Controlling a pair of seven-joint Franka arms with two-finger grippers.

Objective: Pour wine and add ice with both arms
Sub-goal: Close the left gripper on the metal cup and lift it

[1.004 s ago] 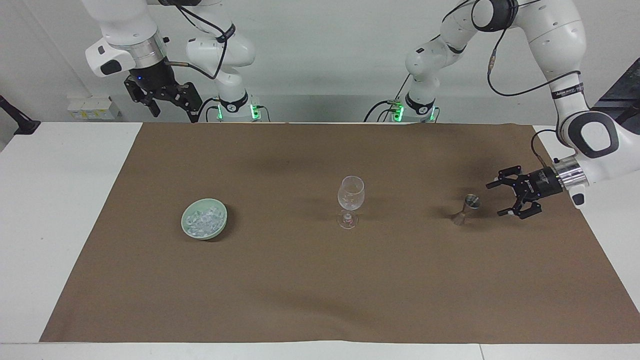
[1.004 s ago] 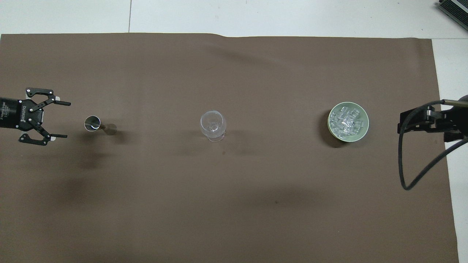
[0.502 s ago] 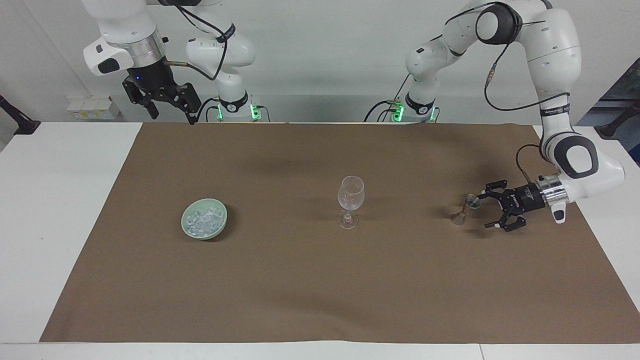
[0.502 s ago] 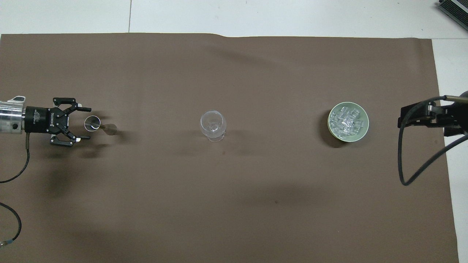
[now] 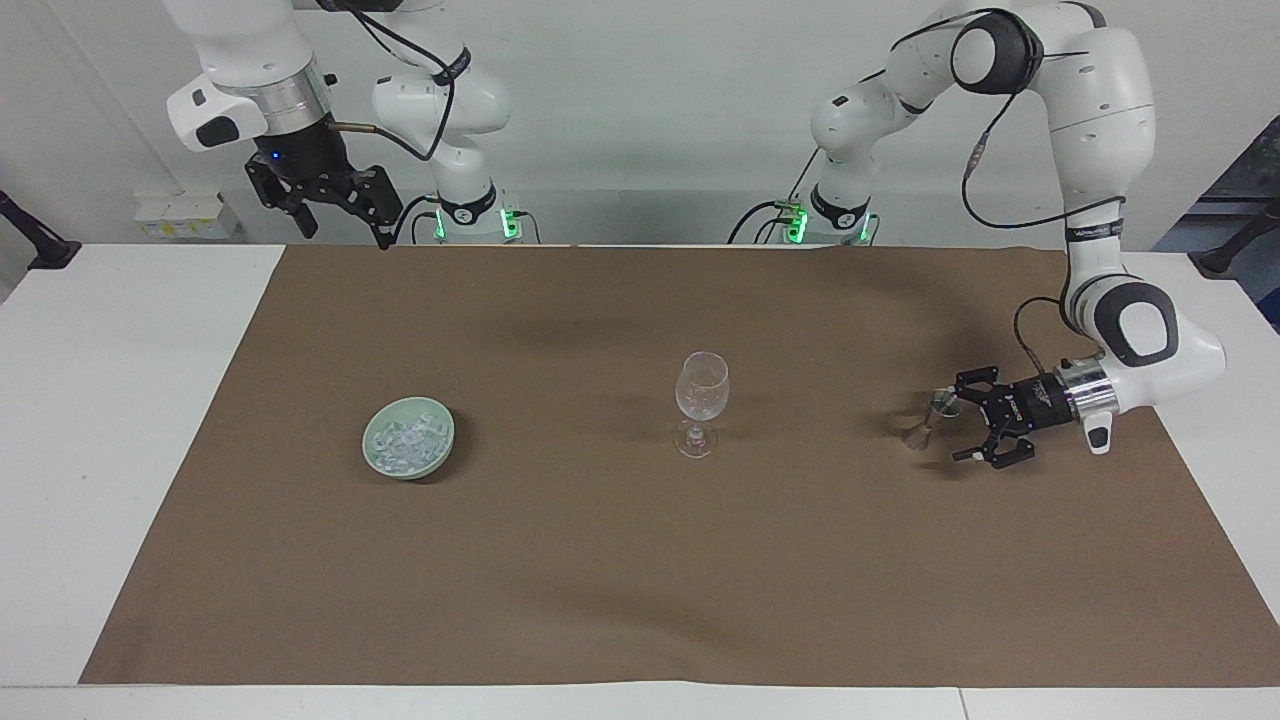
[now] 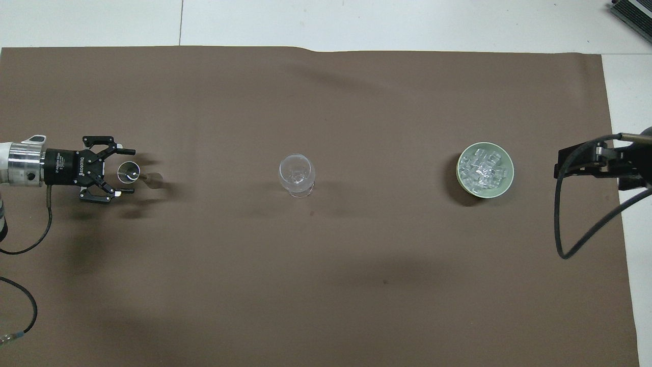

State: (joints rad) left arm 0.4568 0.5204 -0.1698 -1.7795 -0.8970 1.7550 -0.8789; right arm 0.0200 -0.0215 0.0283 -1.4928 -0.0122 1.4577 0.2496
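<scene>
Currently on brown cloth (image 5: 600, 560) over counter (image 5: 120, 420): green bowl (image 5: 372, 452) heaped with ice (image 5: 404, 441), toward right arm's end; stemmed glass (image 5: 702, 398) upright, midway; metal jigger (image 5: 931, 419) upright, toward left arm's end. Left tool (image 5: 958, 424) spread open around jigger, gripping nothing. Right tool (image 5: 345, 220) raised, open, empty, waiting.

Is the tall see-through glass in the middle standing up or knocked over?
Standing up. The clear stemmed wine glass rests on its round foot on the brown cloth, bowl on top.
</scene>
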